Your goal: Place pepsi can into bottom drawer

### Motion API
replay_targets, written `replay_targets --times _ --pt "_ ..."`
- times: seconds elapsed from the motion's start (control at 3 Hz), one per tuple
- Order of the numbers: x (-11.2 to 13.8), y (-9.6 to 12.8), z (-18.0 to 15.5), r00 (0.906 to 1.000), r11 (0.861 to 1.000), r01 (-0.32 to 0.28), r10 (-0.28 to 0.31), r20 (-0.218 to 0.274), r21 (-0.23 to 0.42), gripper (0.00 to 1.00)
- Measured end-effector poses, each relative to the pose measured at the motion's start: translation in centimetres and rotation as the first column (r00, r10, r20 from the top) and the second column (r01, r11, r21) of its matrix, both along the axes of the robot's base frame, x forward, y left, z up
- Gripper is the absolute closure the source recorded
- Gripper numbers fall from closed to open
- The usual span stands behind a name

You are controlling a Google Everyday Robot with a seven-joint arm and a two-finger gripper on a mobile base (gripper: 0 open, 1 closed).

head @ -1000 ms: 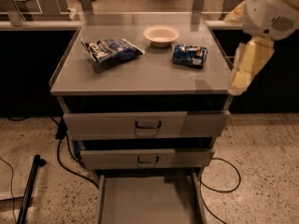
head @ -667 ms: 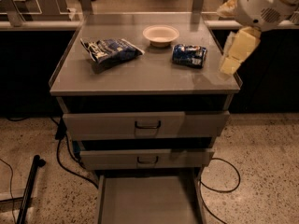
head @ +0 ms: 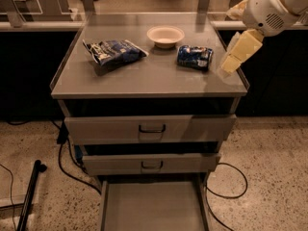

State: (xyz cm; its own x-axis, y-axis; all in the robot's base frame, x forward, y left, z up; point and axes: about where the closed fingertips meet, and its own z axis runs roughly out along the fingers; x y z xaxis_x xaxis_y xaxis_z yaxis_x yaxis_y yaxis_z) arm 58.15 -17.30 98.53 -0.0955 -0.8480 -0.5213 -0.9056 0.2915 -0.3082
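Note:
The pepsi can (head: 195,57) lies on its side on the grey cabinet top (head: 144,76), right of centre. It is dark blue with white marks and dented. My gripper (head: 231,64) hangs from the white arm at the top right, just right of the can and apart from it, over the top's right edge. The bottom drawer (head: 153,206) is pulled out at the bottom of the view, its flat grey floor bare.
A blue-and-white chip bag (head: 114,50) lies on the left of the top. A white bowl (head: 165,35) stands at the back centre. Two upper drawers (head: 151,128) with dark handles are slightly out. Black cables (head: 226,186) lie on the floor on both sides.
My arm and gripper have moved back, from beside the cabinet's front right corner to next to the can. Nothing on the top has moved.

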Motion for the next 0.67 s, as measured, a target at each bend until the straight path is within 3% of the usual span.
replay_targets --times 0.33,0.67 --pt "0.0 0.0 0.0 1.0000 1.000 0.000 0.000 0.000 0.000 0.00" --pt "1.2 -0.3 0.4 0.9968 0.998 0.059 -0.060 0.053 0.026 0.00"
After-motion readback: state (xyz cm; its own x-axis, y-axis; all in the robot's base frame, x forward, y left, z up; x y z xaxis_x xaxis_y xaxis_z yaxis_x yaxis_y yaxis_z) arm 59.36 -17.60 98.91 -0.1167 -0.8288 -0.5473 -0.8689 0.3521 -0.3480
